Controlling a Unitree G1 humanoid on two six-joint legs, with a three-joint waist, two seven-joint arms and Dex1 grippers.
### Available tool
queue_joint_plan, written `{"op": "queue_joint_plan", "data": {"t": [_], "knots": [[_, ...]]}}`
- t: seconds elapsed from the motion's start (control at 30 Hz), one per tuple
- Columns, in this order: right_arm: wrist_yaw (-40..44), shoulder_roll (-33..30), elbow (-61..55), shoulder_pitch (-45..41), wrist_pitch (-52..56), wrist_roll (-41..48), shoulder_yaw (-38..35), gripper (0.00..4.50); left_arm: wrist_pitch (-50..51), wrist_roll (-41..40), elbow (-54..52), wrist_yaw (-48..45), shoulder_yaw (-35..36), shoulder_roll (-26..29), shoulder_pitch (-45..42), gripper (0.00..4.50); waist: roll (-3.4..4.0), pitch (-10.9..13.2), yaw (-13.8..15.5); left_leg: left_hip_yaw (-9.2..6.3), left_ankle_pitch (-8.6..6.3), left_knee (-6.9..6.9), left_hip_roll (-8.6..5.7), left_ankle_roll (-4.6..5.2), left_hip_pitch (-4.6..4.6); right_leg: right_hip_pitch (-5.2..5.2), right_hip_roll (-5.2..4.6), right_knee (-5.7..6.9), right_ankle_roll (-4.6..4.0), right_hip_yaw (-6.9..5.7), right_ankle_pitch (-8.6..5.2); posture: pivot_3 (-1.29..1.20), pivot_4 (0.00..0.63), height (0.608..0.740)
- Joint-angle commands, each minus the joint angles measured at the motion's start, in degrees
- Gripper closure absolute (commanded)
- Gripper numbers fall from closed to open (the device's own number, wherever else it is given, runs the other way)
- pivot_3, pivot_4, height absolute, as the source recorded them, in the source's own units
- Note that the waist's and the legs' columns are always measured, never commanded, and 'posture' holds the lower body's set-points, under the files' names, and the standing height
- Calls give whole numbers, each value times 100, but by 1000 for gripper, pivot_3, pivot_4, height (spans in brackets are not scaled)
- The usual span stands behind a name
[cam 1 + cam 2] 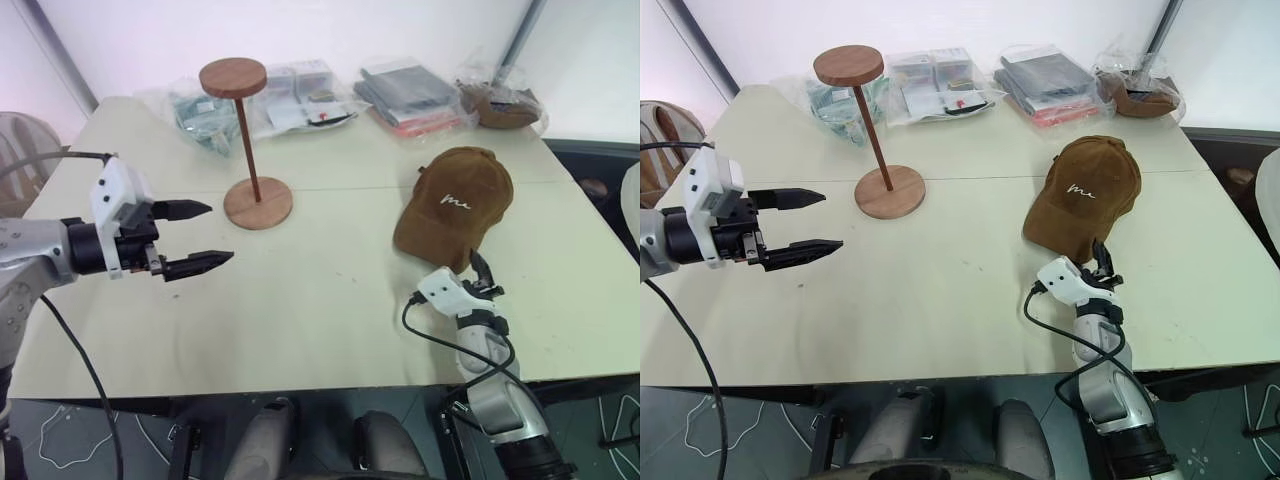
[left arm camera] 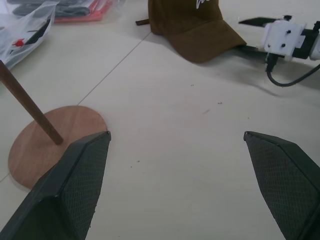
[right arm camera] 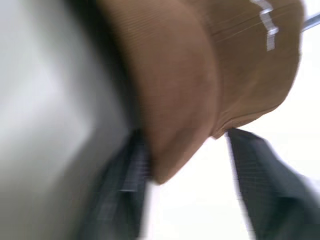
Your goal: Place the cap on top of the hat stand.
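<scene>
Cap: brown suede-like baseball cap (image 1: 458,203) with small white script on its front, lying on the right half of the pale desk (image 1: 310,300), crown up.
Cap direction: its long axis runs from the crown at the far side to the curved brim at the near side; the brim points toward the robot and slightly left, tilting down to the desk.
Hat stand: reddish-brown wooden stand (image 1: 247,140) with round flat base, thin rod and round disc top, upright on the left-centre of the desk, well apart from the cap; its rod leans a little.
Right pincer: (image 1: 478,270) low over the desk at the cap's near edge, fingers on either side of the brim tip in the right wrist view; whether they are already clamped on the brim I cannot tell.
Left pincer: (image 1: 200,235) raised over the left side of the desk, jaws wide apart and holding nothing, pointing toward the stand's base.
Far edge: clear plastic bags (image 1: 300,100) of packaged goods lie in a row behind the stand and cap.
</scene>
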Motion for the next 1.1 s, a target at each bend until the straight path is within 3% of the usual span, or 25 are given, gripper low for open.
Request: {"op": "queue_joint_plan", "data": {"t": [0.03,0.07,0.5,0.83,1.1], "knots": [[-181,-13,128,118,-33,-83,-98,4195,-80,-20,-128,19,82,90,-135,0,-8,-5,-21,0,0,-1,1,0,1,0,1,0,0,0,0,0,150,740],[-233,-3,114,123,-39,-92,-108,4453,-82,-19,-124,21,74,89,-145,0,-8,-5,-29,0,0,-2,1,0,2,0,2,1,0,0,0,0,150,740],[-1318,-211,-491,-139,-787,-290,-588,4453,-172,65,-26,58,-133,-4,-327,0,9,4,-22,3,3,-16,0,-5,-1,-13,1,1,1,5,1,0,150,740],[-426,-163,-1756,-1194,-656,-281,-631,4453,-292,163,232,246,-482,-546,-431,0,14,8,-136,4,8,-31,1,-10,-2,-18,5,3,6,7,3,0,150,740],[-15,280,-1567,-2487,-734,-399,6,4453,-358,246,636,260,-385,-618,-436,0,14,8,-165,3,12,-41,2,-16,-3,-23,6,6,5,7,3,0,150,740]]}}
